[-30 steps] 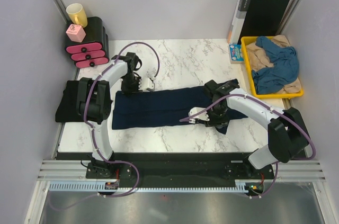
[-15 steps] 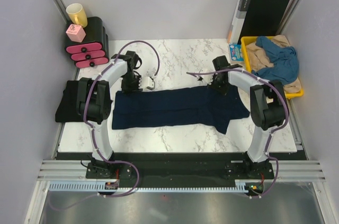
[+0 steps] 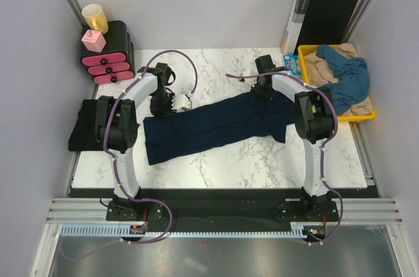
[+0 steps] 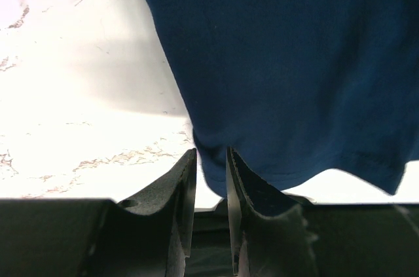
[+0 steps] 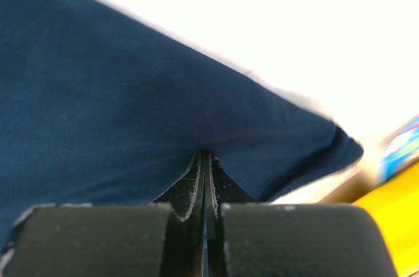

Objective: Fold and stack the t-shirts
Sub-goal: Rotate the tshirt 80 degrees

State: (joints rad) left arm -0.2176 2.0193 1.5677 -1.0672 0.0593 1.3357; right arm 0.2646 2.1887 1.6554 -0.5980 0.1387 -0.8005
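The right arm has moved up the frame, and the navy shirt, which lay level across the table, now slants.

In the top view the shirt's long axis runs from the lower left up to the upper right. Its left end is broad, with a square lower corner. Its right end lies in the upper right of the table, just left of the tray, and one flap there points down toward the lower right. The cloth is plain, dark navy and folded into a long band. It lies mostly smooth, with soft creases along its length.

The left gripper sits at the band's upper left corner. In the left wrist view its jaws stand narrow, with the shirt's hemmed edge lying below them.

The right gripper is at the band's upper right edge. In the right wrist view the jaws are pressed together, pinching a fold of the shirt at the tips of the right gripper.

A blue shirt lies crumpled over a beige shirt in the tray. A black shirt lies at the left edge.
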